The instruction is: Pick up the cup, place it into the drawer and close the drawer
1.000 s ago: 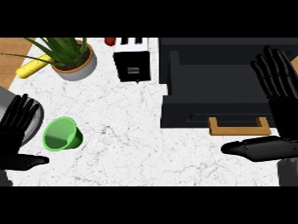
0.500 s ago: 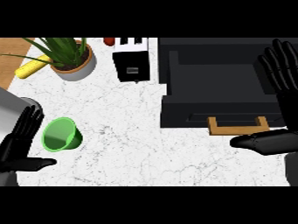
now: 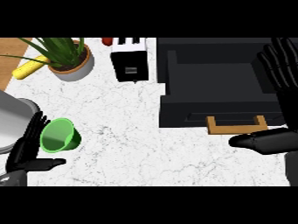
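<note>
A green cup (image 3: 59,135) stands upright on the white marble counter (image 3: 132,144) at the left, its mouth facing up. My left hand (image 3: 27,151) is open right beside it, fingers straight along the cup's left edge and thumb below it. The black drawer (image 3: 216,83) stands pulled open at the upper right, with a tan handle (image 3: 236,126) on its front. My right hand (image 3: 290,94) is open over the drawer's right side, fingers pointing up and thumb stretched left below the handle.
A potted plant (image 3: 66,59) stands at the upper left with a yellow object (image 3: 29,70) beside it. A black-and-white toaster (image 3: 128,61) sits left of the drawer, a red item (image 3: 107,41) behind it. A grey cylinder (image 3: 3,118) rises at the left edge.
My left hand has turned edge-on and closed in on the cup's left side. The grey cylinder has stayed in view at the left. My right hand shifted slightly right.
</note>
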You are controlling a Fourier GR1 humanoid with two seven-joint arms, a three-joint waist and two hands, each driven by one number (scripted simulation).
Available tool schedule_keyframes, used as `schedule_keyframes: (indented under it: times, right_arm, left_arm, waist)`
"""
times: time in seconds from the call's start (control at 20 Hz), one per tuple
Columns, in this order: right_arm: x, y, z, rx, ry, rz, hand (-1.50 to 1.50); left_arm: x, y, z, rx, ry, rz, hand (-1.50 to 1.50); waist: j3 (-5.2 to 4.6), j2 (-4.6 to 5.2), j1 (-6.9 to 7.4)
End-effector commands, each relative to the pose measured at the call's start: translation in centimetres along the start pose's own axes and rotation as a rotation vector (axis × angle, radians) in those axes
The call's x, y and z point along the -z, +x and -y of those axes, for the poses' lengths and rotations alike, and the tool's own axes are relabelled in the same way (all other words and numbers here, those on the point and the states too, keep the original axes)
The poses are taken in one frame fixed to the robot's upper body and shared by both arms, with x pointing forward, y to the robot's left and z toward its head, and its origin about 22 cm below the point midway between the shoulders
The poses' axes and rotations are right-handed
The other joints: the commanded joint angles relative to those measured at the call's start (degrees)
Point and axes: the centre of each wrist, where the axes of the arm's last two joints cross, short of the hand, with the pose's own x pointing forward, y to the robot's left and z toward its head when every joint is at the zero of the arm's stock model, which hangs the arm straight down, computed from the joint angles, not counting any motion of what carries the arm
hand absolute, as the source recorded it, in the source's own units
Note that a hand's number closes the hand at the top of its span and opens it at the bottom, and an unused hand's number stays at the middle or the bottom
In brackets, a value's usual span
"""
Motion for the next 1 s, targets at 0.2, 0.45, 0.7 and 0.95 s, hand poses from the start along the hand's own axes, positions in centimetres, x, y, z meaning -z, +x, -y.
schedule_keyframes:
  times: [0.2,0.45,0.7,0.95]
  right_arm:
    - [1.0,-0.2,0.2,0.001,0.031,0.003,-1.50]
    - [0.7,0.2,0.5,0.017,0.018,0.008,-1.50]
    - [0.1,-0.2,0.9,-0.005,0.009,0.002,-1.50]
    - [0.1,0.5,0.1,0.000,0.001,0.001,-1.50]
  left_arm:
    - [-0.2,-0.7,0.0,-0.049,-0.019,0.071,-1.50]
    - [-0.1,-1.3,1.2,-0.055,-0.031,0.095,-1.50]
    - [2.3,-0.3,2.2,-0.056,-0.065,0.108,-1.50]
    - [1.1,-0.9,1.7,-0.083,-0.089,0.119,-1.50]
  waist:
    - [-0.11,0.28,-0.28]
    - [-0.15,0.38,-0.65]
    - [-0.07,0.24,-0.50]
    - [-0.16,0.36,-0.80]
